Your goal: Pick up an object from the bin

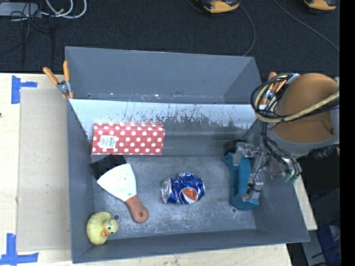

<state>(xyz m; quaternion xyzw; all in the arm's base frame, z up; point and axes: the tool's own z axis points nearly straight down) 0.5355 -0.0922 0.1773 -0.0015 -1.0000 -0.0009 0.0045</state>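
My gripper (pixel 255 183) is low in the bin's right end, close against the right wall. A blue, upright, blocky plastic thing (pixel 239 179) stands right beside it on its left, touching or nearly touching it. A crushed blue soda can (pixel 183 189) lies on the floor in the middle, well left of the gripper.
A red box with white dots (pixel 128 139) leans on the back wall at left. Below it lie a black thing (pixel 107 163), a white scraper with a brown handle (pixel 122 186), and a yellow rubber duck (pixel 101 228) in the front left corner.
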